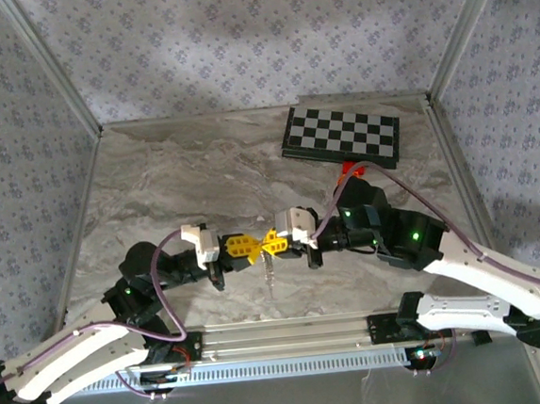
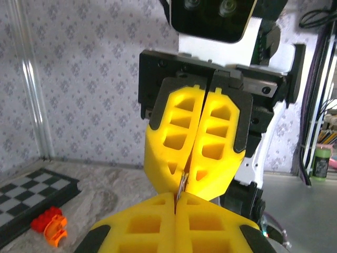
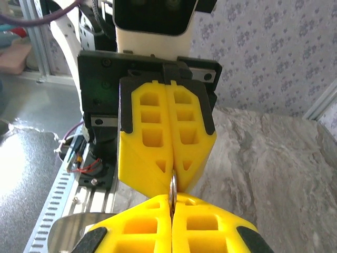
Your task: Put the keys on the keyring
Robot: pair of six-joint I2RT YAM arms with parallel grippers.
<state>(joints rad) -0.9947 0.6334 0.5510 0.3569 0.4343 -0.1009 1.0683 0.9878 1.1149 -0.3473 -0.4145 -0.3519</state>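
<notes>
My two grippers meet tip to tip above the near middle of the marble table (image 1: pixel 173 173). The left gripper (image 1: pixel 252 247) comes from the left and the right gripper (image 1: pixel 272 243) from the right. Both pairs of yellow fingers are pressed shut on the keyring, a thin silvery ring seen edge-on (image 2: pixel 181 188) between the tips. In the right wrist view the same keyring (image 3: pixel 172 185) runs from my right gripper (image 3: pixel 171 199) up into the opposite fingers. A short beaded chain (image 1: pixel 271 273) hangs below the meeting point. The keys are out of view.
A black-and-white checkerboard (image 1: pixel 340 136) lies at the back right of the table, with a red-orange block (image 1: pixel 347 168) at its near edge. The block (image 2: pixel 50 225) also shows low left in the left wrist view. Metal frame posts and patterned walls enclose the table.
</notes>
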